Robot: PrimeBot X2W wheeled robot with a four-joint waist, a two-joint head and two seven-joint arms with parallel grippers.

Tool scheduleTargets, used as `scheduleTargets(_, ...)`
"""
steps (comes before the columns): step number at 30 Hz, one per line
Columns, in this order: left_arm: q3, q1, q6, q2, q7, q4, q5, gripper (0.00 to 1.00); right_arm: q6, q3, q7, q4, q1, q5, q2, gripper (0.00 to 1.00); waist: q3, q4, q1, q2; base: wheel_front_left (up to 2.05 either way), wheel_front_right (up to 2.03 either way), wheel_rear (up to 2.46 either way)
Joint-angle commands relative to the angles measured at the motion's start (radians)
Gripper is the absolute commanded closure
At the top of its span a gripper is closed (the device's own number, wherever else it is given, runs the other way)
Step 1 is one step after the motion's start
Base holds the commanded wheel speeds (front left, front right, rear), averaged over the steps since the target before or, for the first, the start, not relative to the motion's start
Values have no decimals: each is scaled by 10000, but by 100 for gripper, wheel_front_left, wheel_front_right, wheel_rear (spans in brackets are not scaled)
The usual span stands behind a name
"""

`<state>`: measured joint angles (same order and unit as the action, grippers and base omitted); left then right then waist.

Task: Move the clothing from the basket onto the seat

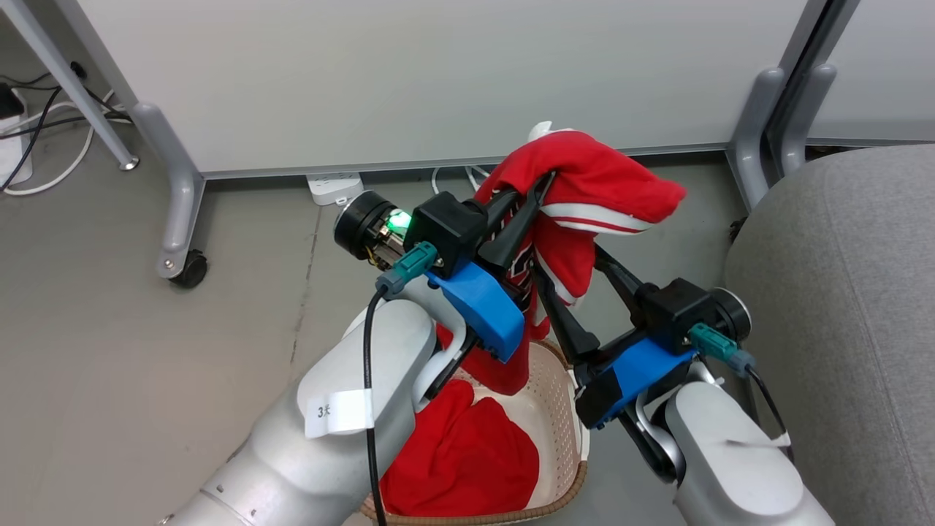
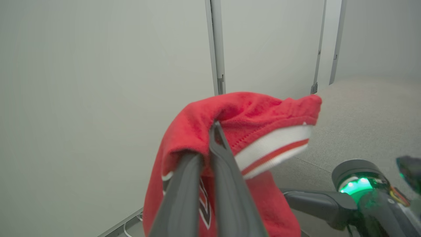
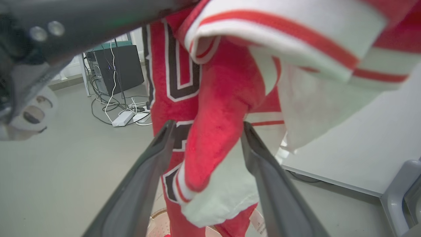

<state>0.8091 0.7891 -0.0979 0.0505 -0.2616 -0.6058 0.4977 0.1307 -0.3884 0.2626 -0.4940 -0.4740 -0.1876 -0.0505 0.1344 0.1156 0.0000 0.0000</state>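
Hanging limp above the basket (image 1: 564, 409) at 6 o'clock, the red jersey (image 1: 595, 186) is pinched at a fold by the closed fingers of the left gripper (image 1: 544, 179). It looks soft, light and floppy, so a second hold seems wise where the spread fingers of the right gripper (image 1: 566, 259) straddle its dangling fold; the seat (image 1: 840, 292) lies at 3 o'clock.

You are looking at a lab or office test space. White partition panels (image 1: 438, 80) stand on grey legs (image 1: 172, 197), one with a castor (image 1: 191, 269), on a bare grey floor (image 1: 146, 351). A power strip (image 1: 334, 187) lies at a panel's foot, and loose cables (image 1: 36, 131) trail at the left. A grey seat (image 1: 840, 292) stands by the panels. The right wrist view shows a black computer tower (image 3: 123, 67) amid more wiring.
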Motion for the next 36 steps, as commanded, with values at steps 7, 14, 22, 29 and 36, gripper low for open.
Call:
scheduleTargets(7, 537, 362, 289, 1, -52, 308, 429, 100, 1, -25, 35, -870, -830, -57, 0, 0, 172, 247, 0, 0, 0, 0, 0)
scheduleTargets(14, 723, 413, 431, 0, -52, 351, 652, 100, 1, -77, 35, -1075, -1010, -76, 1, 100, 154, 284, 0, 0, 0, 0, 0)
scheduleTargets(22, 733, 484, 503, -1, -52, 303, 717, 100, 1, -107, 35, -1086, -1057, 10, 1, 100, 160, 272, 0, 0, 0, 0, 0)
scheduleTargets(29, 732, 470, 512, -1, -52, 281, 731, 100, 1, -122, 35, -1073, -1051, 13, 2, 100, 147, 255, 0, 0, 0, 0, 0)
scheduleTargets(36, 660, 483, 555, -1, -52, 215, 649, 6, 1, -94, 35, -1047, -1001, 1, 2, 100, 166, 244, 0, 0, 0, 0, 0)
